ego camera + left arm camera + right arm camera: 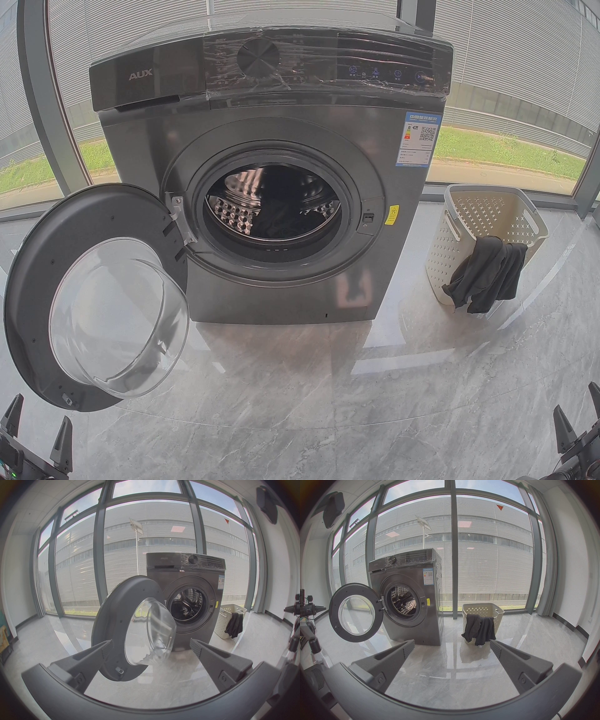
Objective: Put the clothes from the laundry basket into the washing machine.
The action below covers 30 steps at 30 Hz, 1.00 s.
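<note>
A grey front-loading washing machine (269, 187) stands ahead with its round door (94, 300) swung wide open to the left, and the drum (273, 203) looks dark inside. To its right stands a white perforated laundry basket (484, 225) with a dark garment (487, 275) hanging over its front rim. My left gripper (37, 422) is open at the lower left, near the door's lower edge. My right gripper (578, 412) is open at the lower right, well short of the basket. In the right wrist view the basket (484, 611) and the garment (479, 628) lie straight ahead.
The machine and basket stand on a glossy grey marble floor (350, 400) in front of floor-to-ceiling windows (519, 75). Open floor lies between me and the basket. The open door (125, 627) juts far out on the left side.
</note>
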Motion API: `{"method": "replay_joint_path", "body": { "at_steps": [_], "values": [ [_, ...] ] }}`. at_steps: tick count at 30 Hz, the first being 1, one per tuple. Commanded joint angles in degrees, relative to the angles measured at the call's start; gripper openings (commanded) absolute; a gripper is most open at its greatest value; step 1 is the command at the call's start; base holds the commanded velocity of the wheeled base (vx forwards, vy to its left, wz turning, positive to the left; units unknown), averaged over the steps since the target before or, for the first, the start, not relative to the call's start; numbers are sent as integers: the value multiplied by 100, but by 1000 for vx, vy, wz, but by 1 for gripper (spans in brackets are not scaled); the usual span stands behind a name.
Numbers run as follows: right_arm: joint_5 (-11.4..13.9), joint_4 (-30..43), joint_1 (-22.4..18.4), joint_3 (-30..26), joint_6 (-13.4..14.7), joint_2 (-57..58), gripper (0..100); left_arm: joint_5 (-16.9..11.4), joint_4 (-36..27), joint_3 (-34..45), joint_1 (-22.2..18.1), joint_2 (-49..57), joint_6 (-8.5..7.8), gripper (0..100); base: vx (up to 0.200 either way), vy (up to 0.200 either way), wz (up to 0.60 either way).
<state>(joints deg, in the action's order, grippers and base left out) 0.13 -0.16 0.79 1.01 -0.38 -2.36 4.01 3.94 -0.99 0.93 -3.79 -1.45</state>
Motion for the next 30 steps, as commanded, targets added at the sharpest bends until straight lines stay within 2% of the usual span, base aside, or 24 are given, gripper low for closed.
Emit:
{"method": "replay_joint_path", "body": {
  "at_steps": [1,3,4,6,7,8,10,16,18,23,30],
  "values": [
    [48,-2,-70,-101,-15,236,100,-102,-51,81,-119,370,-163,100,0,0,0],
    [48,-2,-79,-101,3,236,100,82,-77,81,-101,379,-119,100,0,0,0],
    [48,-2,-70,-101,-15,236,100,74,-77,81,-101,379,-92,100,0,0,0],
    [57,-2,-70,-101,-33,236,100,-76,-86,90,-101,379,119,100,0,0,0],
    [66,-2,-70,-101,-33,236,100,-278,-288,90,-101,379,136,100,0,0,0],
    [57,-2,-70,-101,-33,236,100,-454,-534,46,-101,379,92,100,0,0,0],
    [57,-2,-70,-101,-33,236,100,-577,-596,20,-93,379,-13,100,0,0,0],
    [57,-2,-70,-101,-33,236,100,-550,-394,81,-93,379,119,100,0,0,0],
    [57,-11,-70,-101,-33,236,100,-542,-394,81,-101,379,101,100,0,0,0],
    [57,-2,-70,-101,-33,236,100,-515,-385,81,-93,379,145,100,0,-200,0],
    [57,-2,-70,-101,-33,236,100,-515,-394,81,-101,379,110,100,0,-200,0]
  ]
}}
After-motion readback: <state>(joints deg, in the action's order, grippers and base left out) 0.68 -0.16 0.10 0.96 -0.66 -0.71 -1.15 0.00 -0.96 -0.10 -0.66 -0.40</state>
